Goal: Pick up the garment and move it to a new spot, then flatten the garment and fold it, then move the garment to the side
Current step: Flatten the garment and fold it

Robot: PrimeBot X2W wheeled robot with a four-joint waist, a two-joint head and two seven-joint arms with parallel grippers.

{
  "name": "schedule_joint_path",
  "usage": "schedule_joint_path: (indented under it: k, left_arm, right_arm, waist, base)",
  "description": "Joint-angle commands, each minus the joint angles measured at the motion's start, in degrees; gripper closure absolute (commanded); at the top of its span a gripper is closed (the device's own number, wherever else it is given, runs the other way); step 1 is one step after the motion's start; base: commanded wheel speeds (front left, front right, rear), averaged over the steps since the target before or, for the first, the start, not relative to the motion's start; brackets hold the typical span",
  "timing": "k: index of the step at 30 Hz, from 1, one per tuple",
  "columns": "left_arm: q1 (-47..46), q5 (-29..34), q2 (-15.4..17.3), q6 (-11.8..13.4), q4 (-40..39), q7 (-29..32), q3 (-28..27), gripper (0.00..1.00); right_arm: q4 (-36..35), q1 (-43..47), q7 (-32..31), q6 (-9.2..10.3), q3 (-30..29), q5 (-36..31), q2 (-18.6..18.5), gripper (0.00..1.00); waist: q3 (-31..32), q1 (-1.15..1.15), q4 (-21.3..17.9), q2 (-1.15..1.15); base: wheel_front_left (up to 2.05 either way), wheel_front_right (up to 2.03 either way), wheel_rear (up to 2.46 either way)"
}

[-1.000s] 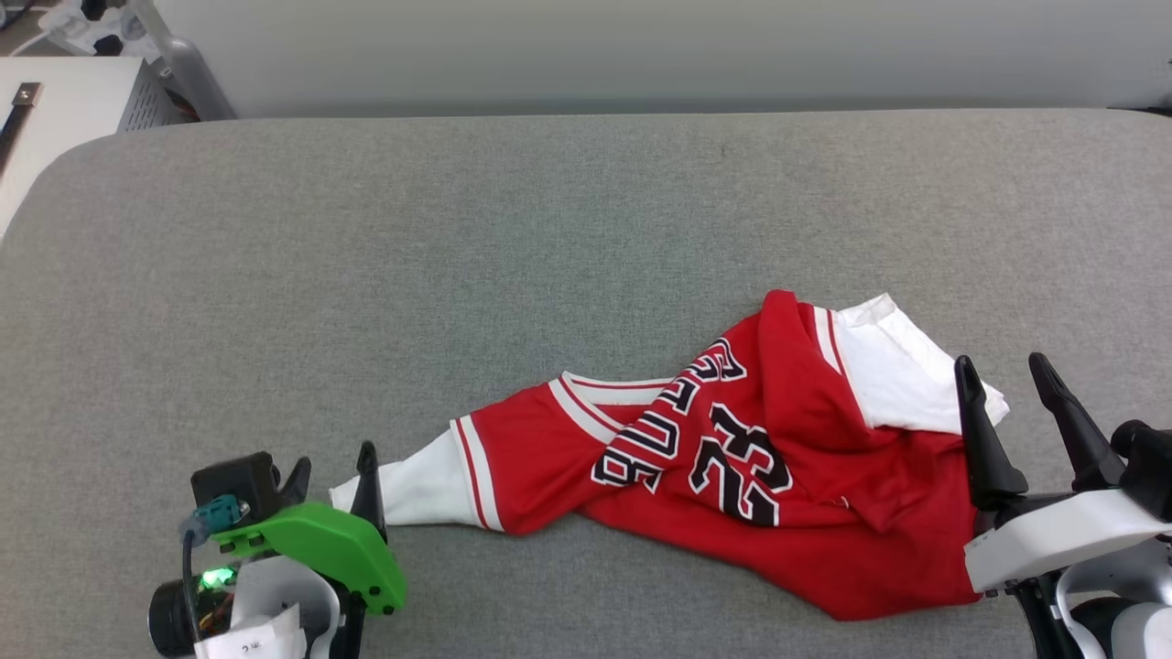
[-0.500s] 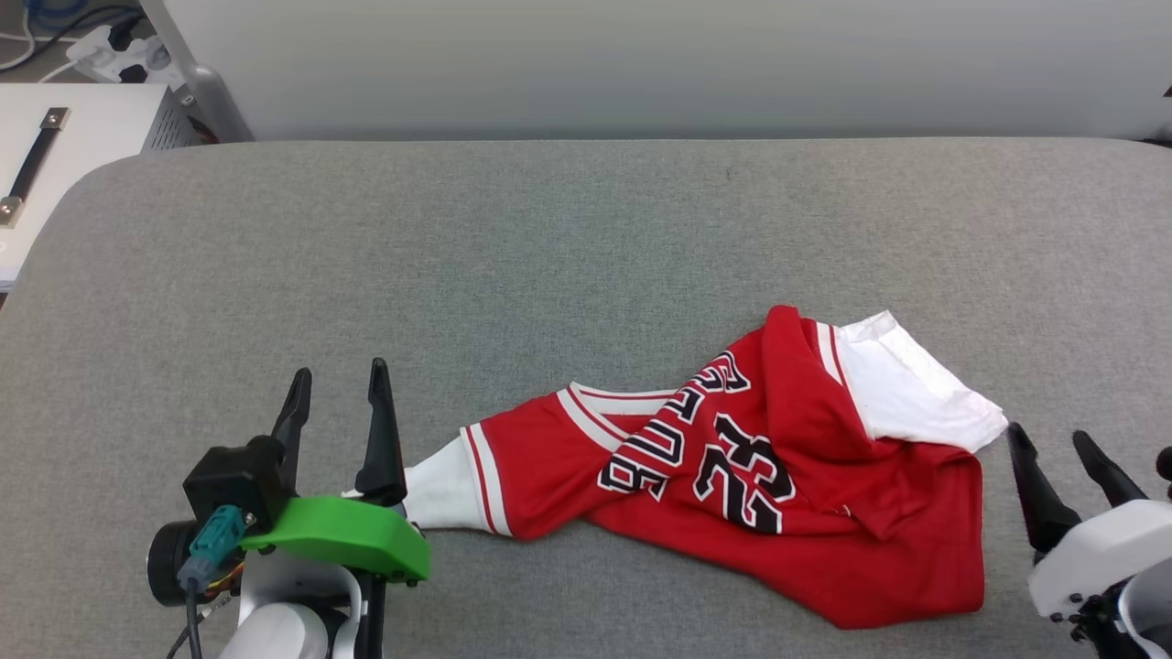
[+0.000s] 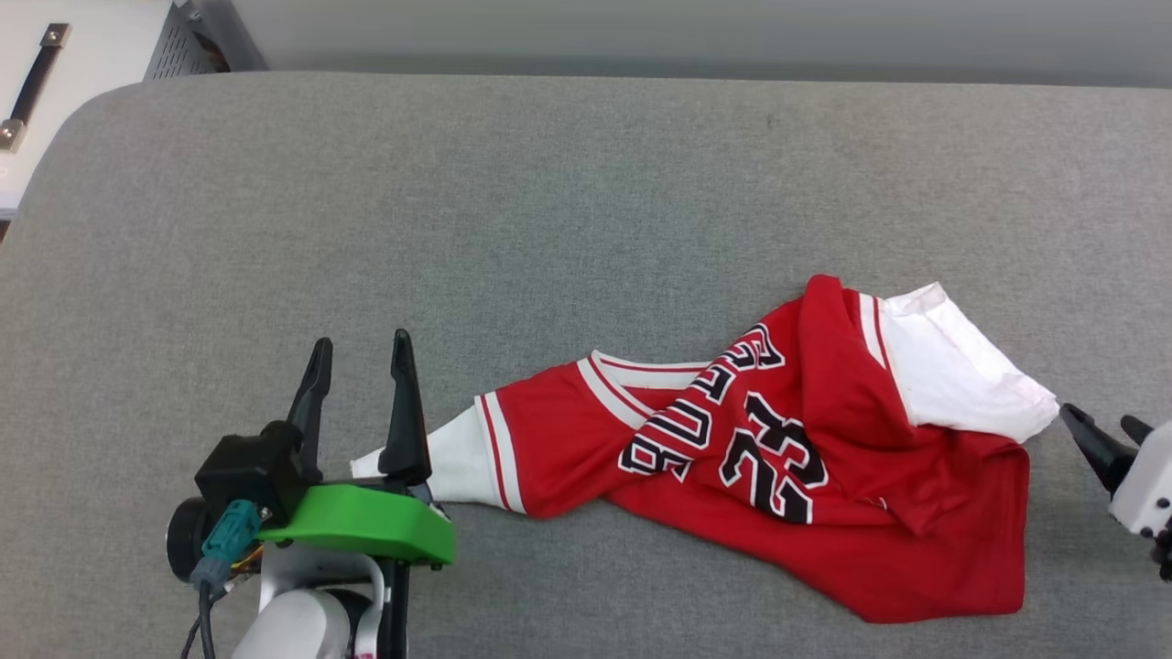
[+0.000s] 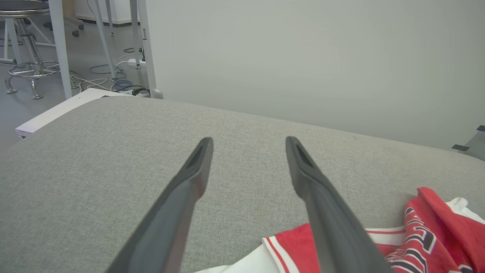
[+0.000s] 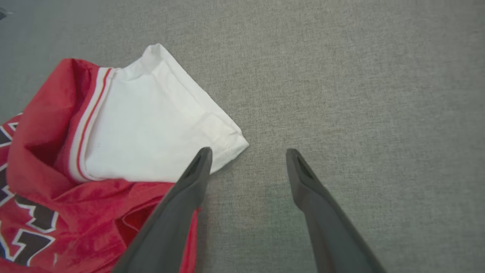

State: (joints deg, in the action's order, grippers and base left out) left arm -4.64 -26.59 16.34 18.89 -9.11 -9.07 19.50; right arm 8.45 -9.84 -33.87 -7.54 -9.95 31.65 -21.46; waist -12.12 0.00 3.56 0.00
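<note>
The garment (image 3: 778, 467), a red jersey with white sleeves and black number 23, lies crumpled on the grey padded table (image 3: 549, 201), stretched from lower middle to lower right. My left gripper (image 3: 359, 346) stands open at the lower left, its right finger over the tip of the left white sleeve (image 3: 458, 462), nothing between its jaws. My right gripper (image 3: 1108, 426) is open at the right edge, just beside the right white sleeve (image 3: 961, 375). In the left wrist view the left gripper (image 4: 248, 141) points over bare cloth with the garment (image 4: 416, 235) at lower right. In the right wrist view the right gripper (image 5: 247, 151) hovers past the sleeve's corner (image 5: 151, 129).
A white cabinet with a black handle (image 3: 37, 73) stands past the table's far left corner. In the left wrist view a stool (image 4: 26, 57), cables and table legs stand on the floor behind. A pale wall (image 4: 303, 57) runs along the table's far edge.
The left gripper has risen off the left sleeve and points nearly level toward the table's far side. The right gripper has pulled back off the garment's right side toward the right edge. The camera has shifted.
</note>
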Motion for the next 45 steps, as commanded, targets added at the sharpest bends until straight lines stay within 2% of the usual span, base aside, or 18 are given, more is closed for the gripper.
schedule_joint_path:
  k: [1,7,14,15,16,17,22,26,28,33,36,40,45]
  left_arm:
    - [-1.7,0.6,-0.4,0.0,0.2,-0.4,0.1,0.0]
    - [-3.0,0.3,-1.4,-0.4,1.8,-1.1,0.7,0.0]
    - [-3.4,-0.2,-2.0,-0.4,3.6,-1.9,0.6,0.0]
    - [-3.4,-0.3,-2.0,-0.5,3.8,-2.0,0.5,0.0]
    - [-3.4,-0.4,-2.0,-0.4,4.0,-1.9,0.4,0.0]
    - [-3.4,-0.5,-2.0,-0.2,4.3,-1.7,0.4,0.0]
    - [-3.0,-2.4,-1.0,0.0,4.9,0.4,-1.1,0.0]
    - [-2.5,-5.5,1.6,-0.6,4.3,4.9,-3.3,0.0]
    - [-2.0,-8.4,3.4,-1.6,3.4,9.1,-4.4,0.0]
    - [-1.7,-13.8,10.5,-4.6,0.9,22.5,-5.2,0.0]
    - [-1.8,-16.4,13.5,-4.9,0.1,30.0,-4.9,0.0]
    - [-3.0,-18.8,15.1,-4.5,1.4,37.6,-3.6,0.0]
    - [-6.1,-19.9,14.9,-5.0,6.3,42.5,-1.3,0.0]
  right_arm:
    - [0.9,-2.3,-1.4,0.05,1.3,1.0,-0.8,0.0]
    - [5.1,-7.6,-6.3,0.05,7.0,2.4,-3.9,0.0]
    - [10.5,-7.0,-14.6,0.05,10.6,4.9,-4.3,0.0]
    - [11.0,-6.7,-15.6,0.05,10.8,5.0,-4.2,0.09]
    - [11.3,-6.6,-16.4,0.05,11.0,5.2,-4.1,0.69]
    - [11.5,-6.6,-16.9,0.05,10.9,5.7,-3.7,1.0]
    - [10.6,-7.6,-15.3,0.05,10.2,5.8,-3.9,1.0]
    - [9.2,-8.4,-11.0,0.05,8.1,4.9,-4.2,1.0]
    - [8.6,-8.4,-9.9,0.05,7.3,4.7,-4.0,1.0]
    - [6.6,-7.8,-8.6,0.05,5.5,4.0,-3.3,1.0]
    - [5.1,-7.3,-8.6,0.05,5.3,3.5,-2.6,1.0]
    - [3.1,-7.0,-8.8,0.05,5.2,2.9,-1.7,1.0]
    - [1.3,-7.3,-9.0,0.05,5.5,2.6,-1.1,1.0]
  waist:
    - [-1.8,0.0,1.4,0.0]
    - [-4.1,0.0,3.1,0.0]
    - [-5.1,0.0,4.1,0.0]
    - [-5.2,0.0,4.0,0.0]
    - [-5.2,0.0,4.0,0.0]
    - [-5.1,0.0,3.9,0.0]
    - [-4.3,0.0,3.2,0.0]
    - [-2.8,0.0,2.8,0.0]
    - [-2.2,0.0,2.5,0.0]
    - [-1.3,0.0,1.8,0.0]
    - [-1.4,0.0,1.2,0.0]
    - [-2.4,0.0,0.4,0.0]
    - [-4.1,0.0,-0.8,0.0]
  base:
    - [0.0,0.0,0.0]
    - [0.0,0.0,0.0]
    - [0.0,0.0,0.0]
    - [0.0,0.0,0.0]
    - [0.0,0.0,0.0]
    - [0.0,0.0,0.0]
    - [0.0,0.0,0.0]
    - [0.0,0.0,0.0]
    - [0.0,0.0,0.0]
    - [0.0,0.0,0.0]
    - [0.0,0.0,0.0]
    - [0.0,0.0,0.0]
    - [0.0,0.0,0.0]
